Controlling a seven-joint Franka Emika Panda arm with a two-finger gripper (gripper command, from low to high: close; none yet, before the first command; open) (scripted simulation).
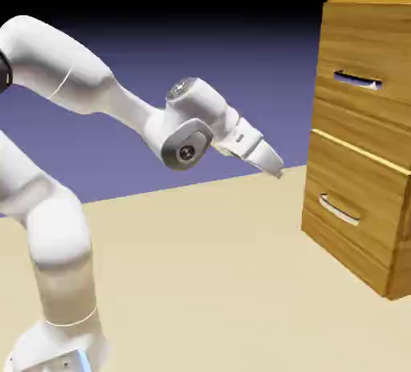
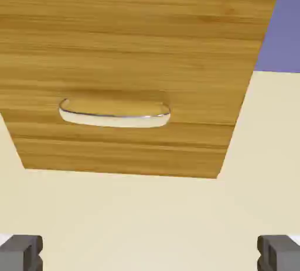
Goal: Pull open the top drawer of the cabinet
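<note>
The honey-brown cabinet (image 1: 361,133) stands at the exterior view's right. Its top drawer (image 1: 363,73) carries a short silver bar handle (image 1: 357,81). My gripper (image 1: 275,168) hangs in the air to the left of the cabinet, level with the seam between the two fronts and well apart from the wood. In the hand view my two grey fingertips (image 2: 20,252) sit wide apart at the bottom corners with nothing between them, so the gripper (image 2: 149,253) is open. That view faces the lower drawer front (image 2: 129,76) and its curved silver handle (image 2: 114,117); the top drawer is out of that view.
The lower drawer front (image 1: 353,210) with its slanting handle (image 1: 339,210) sits below the top one. The beige table (image 1: 209,282) stretches between my arm's base and the cabinet's foot.
</note>
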